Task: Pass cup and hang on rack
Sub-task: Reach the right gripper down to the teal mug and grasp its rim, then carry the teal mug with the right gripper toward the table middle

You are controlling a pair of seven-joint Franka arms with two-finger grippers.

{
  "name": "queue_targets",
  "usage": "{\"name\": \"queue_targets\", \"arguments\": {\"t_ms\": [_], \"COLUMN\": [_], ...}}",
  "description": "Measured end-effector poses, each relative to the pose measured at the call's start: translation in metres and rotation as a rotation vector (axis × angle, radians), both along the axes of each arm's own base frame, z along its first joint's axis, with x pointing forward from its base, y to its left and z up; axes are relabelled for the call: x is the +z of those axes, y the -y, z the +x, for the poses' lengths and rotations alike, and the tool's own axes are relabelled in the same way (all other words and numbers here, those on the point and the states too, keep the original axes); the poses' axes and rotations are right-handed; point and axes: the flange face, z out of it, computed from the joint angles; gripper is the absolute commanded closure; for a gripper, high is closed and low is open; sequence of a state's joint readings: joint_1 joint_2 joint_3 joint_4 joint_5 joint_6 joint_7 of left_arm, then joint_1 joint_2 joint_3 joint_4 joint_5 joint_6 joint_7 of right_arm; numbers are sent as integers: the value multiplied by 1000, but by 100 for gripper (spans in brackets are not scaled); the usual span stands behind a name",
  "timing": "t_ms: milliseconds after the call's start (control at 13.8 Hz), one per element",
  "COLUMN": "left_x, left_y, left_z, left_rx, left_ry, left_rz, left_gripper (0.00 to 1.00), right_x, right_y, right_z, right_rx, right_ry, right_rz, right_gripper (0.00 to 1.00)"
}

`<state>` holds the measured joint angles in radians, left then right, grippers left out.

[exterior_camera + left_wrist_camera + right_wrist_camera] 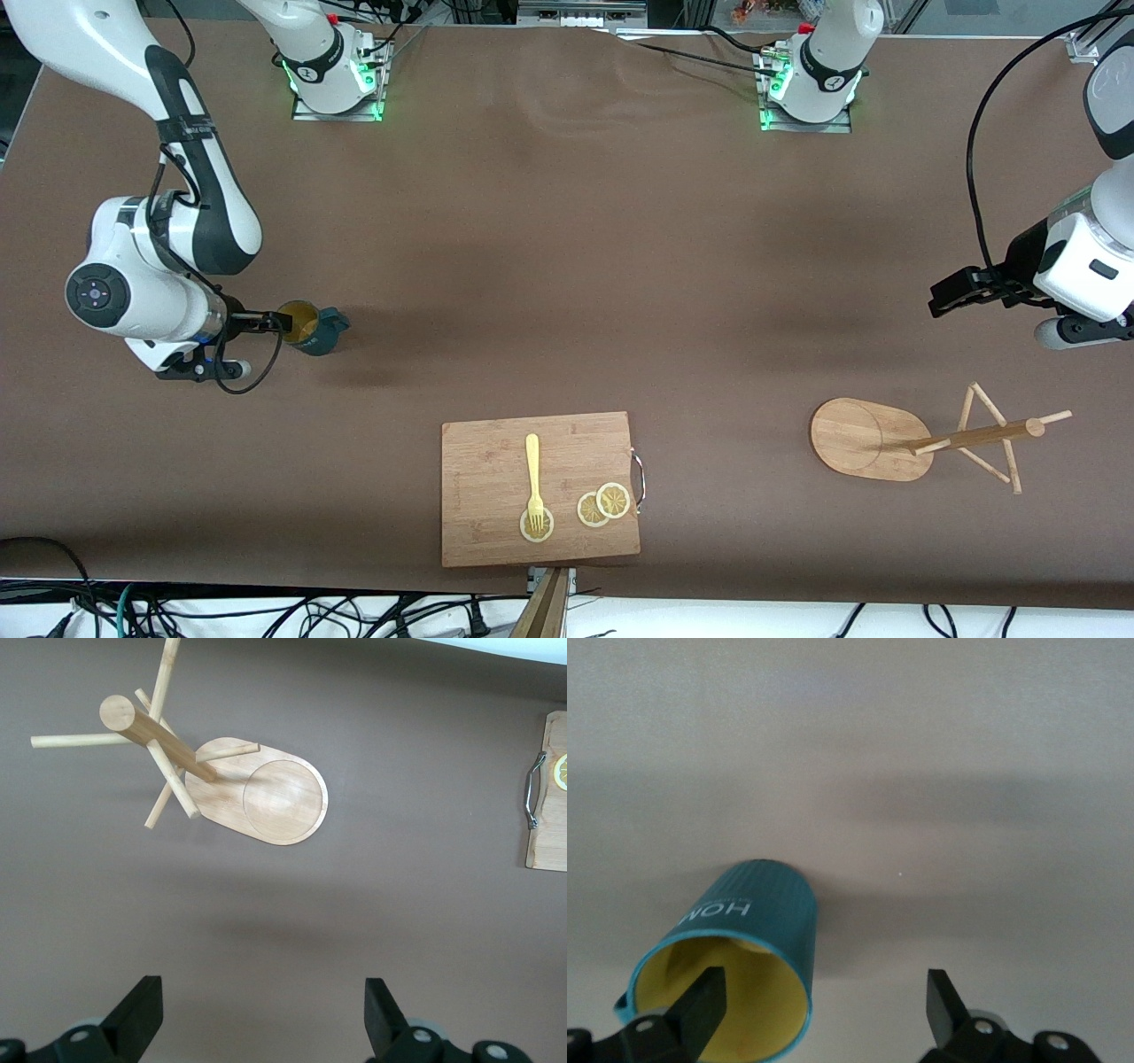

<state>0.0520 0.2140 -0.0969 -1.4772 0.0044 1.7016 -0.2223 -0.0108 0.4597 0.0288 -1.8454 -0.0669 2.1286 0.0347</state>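
Cutting board [496, 496] sitting at 6 o'clock, bamboo mug rack [873, 439] standing at 4, left gripper [946, 297] waiting wide open above it, right gripper [282, 324] reaching at 9 o'clock, open, one finger [700, 1005] over the teal cup [312, 326].

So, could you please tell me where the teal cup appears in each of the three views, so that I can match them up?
Front view: the cup stands toward the right arm's end of the table, at the open right gripper.
Left wrist view: not in it.
Right wrist view: the cup is large and close, one finger over its yellow inside.
Shared landmark: the brown table.
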Motion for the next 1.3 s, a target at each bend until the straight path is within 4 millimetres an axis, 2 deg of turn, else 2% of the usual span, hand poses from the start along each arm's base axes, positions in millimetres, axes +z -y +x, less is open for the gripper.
{"name": "queue_targets", "arguments": {"t_ms": [72,145,289,434,795,1012,1157,1301], "left_x": [0,0,-1,-2,-3,-4,-4,-4], "left_y": [0,0,0,0,-1,-1,-1,-1], "left_z": [0,0,0,1,1,1,1,1], "left_rx": [0,1,1,1,1,1,1,1], "left_ry": [0,-1,-1,-3,-5,-8,-8,-9], "left_rz": [0,0,0,0,0,0,0,0], "left_gripper": [0,0,0,0,0,0,0,0], "right_x": [-5,-9,-15,-17,-19,-14,-8,7], "right_y": [0,-1,-1,-1,-4,-13,-32,-65], "right_z": [1,2,3,3,1,2,6,14], "right_rx": [1,2,3,3,5,18,45,71], "right_ry": [9,15,16,14,9,17,36,71], "right_rz": [1,3,4,4,6,14,29,52], "right_gripper": [1,19,64,98,100,100,100,100]}}
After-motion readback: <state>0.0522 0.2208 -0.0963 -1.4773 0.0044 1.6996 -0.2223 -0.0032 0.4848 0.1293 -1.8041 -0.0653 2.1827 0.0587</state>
